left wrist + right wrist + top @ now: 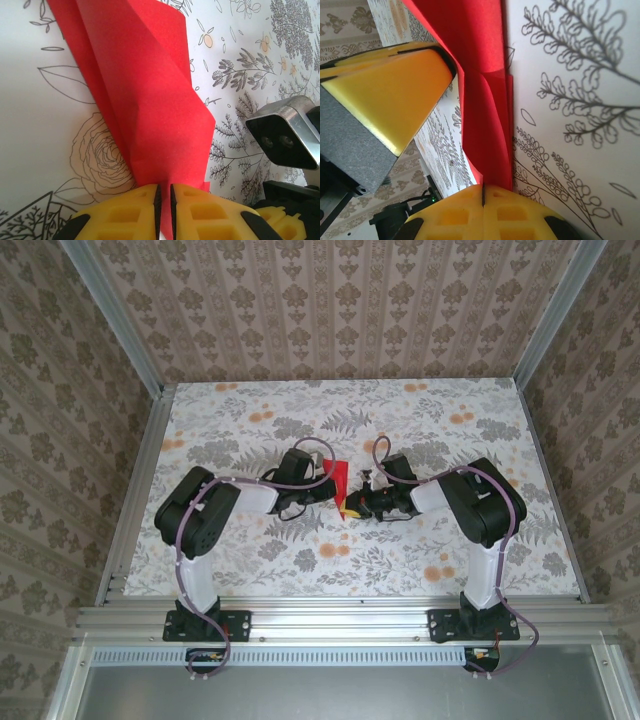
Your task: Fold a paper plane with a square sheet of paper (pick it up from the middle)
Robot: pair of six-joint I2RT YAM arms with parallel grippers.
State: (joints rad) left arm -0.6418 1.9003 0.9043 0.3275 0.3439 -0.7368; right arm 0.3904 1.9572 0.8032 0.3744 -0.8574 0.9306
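Observation:
The square sheet of paper (338, 478) is bright red, folded and creased, and stands on edge above the table between my two grippers. In the left wrist view the red sheet (150, 95) runs down into the narrow slit between my yellow fingers, but the left gripper (164, 196) is still partly open around its lower edge. From the other side, the right gripper (483, 192) has its jaws pressed together on a folded corner of the sheet (487, 100). Seen from above, the left gripper (332, 490) and right gripper (352, 508) almost touch. No finished paper plane is in view.
The floral tablecloth (300, 410) covers the table, which has patterned walls on three sides. The right arm's wrist camera (286, 136) sits close beside the paper. The left gripper's yellow finger (390, 95) looms close to the right gripper.

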